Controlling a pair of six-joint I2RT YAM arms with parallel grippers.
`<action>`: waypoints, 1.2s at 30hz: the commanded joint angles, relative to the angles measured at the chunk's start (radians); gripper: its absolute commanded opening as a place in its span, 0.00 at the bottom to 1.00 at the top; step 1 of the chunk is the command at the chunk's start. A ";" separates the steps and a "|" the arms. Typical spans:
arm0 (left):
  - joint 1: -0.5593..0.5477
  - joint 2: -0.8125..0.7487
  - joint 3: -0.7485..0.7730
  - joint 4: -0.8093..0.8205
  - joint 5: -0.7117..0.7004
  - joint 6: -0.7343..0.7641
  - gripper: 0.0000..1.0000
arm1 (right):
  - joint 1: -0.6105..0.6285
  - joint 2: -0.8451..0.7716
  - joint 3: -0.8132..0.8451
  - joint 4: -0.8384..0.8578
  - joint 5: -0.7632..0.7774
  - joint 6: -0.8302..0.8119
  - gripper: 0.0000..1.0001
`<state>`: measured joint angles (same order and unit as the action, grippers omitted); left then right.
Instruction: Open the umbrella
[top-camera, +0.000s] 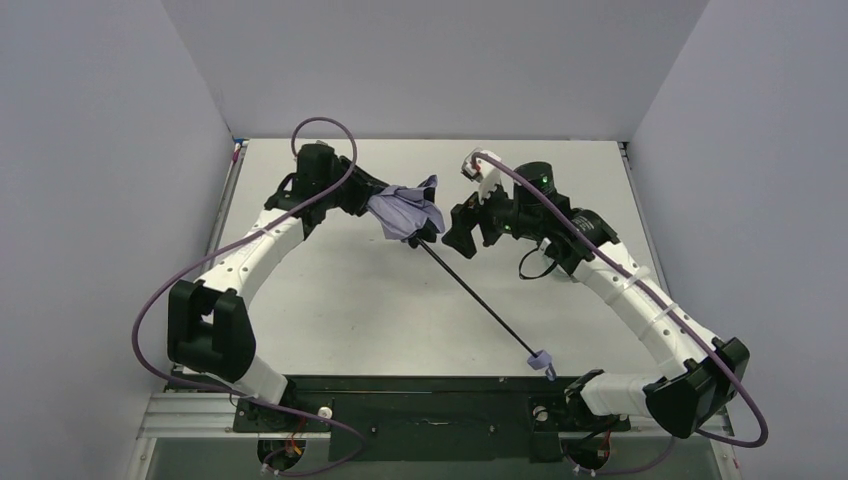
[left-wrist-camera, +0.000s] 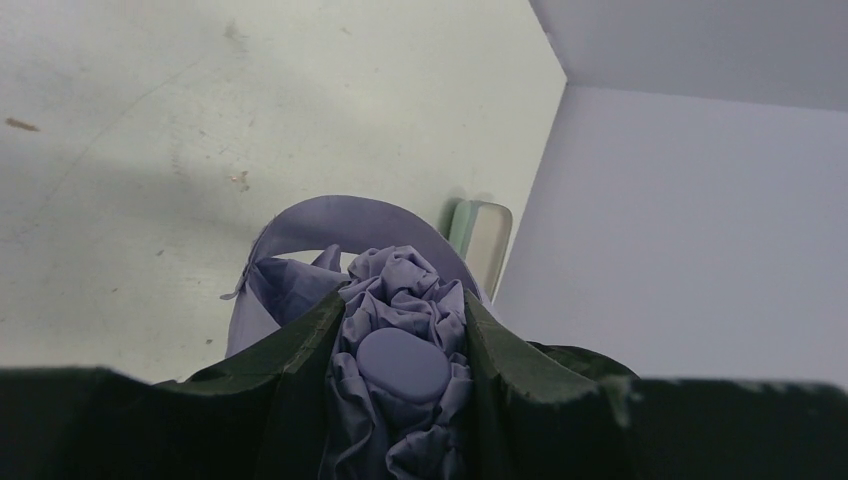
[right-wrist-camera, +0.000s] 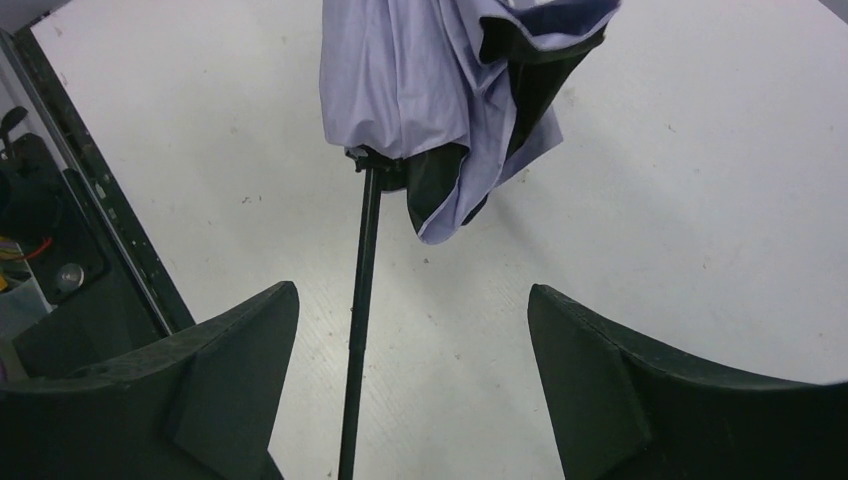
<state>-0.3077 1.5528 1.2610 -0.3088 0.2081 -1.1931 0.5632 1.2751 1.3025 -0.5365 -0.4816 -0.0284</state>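
The umbrella is folded, with bunched lavender fabric at the back centre. Its thin black shaft runs diagonally down to the small lavender handle near the front. My left gripper is shut on the canopy's top end, with the round cap between the fingers. My right gripper is open just right of the canopy. The shaft passes ahead of its fingertips without touching. The canopy with its black lining hangs above in the right wrist view.
The white table is walled by pale panels at the back and sides. A black mounting rail lies along the near edge. A pale strip stands in the far corner in the left wrist view.
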 joint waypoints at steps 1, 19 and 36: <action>0.011 -0.034 0.100 0.181 0.101 0.019 0.00 | 0.041 0.022 -0.028 0.028 0.074 -0.042 0.81; 0.077 -0.147 0.006 0.356 0.132 -0.070 0.00 | 0.124 0.148 0.013 0.045 0.070 -0.065 0.27; 0.097 -0.138 0.018 0.368 0.140 0.081 0.66 | 0.066 0.110 0.035 0.107 -0.059 0.100 0.00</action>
<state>-0.2314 1.4532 1.2434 -0.0227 0.3305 -1.2167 0.6731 1.4174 1.2751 -0.5255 -0.4248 -0.0433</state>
